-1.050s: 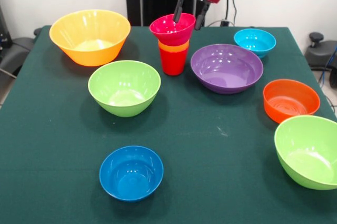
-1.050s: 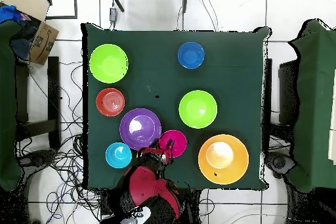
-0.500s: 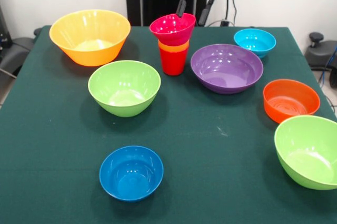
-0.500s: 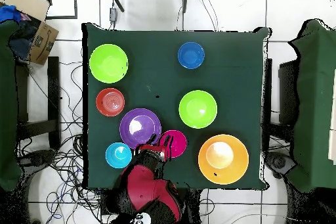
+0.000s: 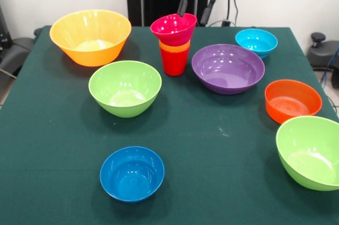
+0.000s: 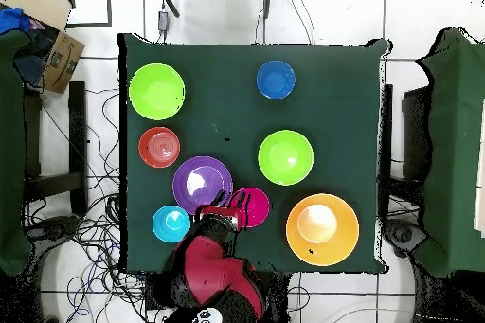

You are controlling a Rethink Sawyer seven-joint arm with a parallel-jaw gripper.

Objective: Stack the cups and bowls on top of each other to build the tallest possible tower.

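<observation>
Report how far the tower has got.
Done: the tower is three pieces, a red cup, an orange cup nested in it and the pink bowl tilted on top. In hand: nothing; the gripper is open and empty behind it. Left: seven bowls loose on the table, including the purple bowl and dark blue bowl.

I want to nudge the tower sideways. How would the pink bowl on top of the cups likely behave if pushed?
The pink bowl sits tilted on the orange cup, wider than its rim, so it would probably tip or slide off. Its glossy plastic looks slippery and light. The narrow red cup base may topple too. The open gripper hangs above it, apart.
</observation>
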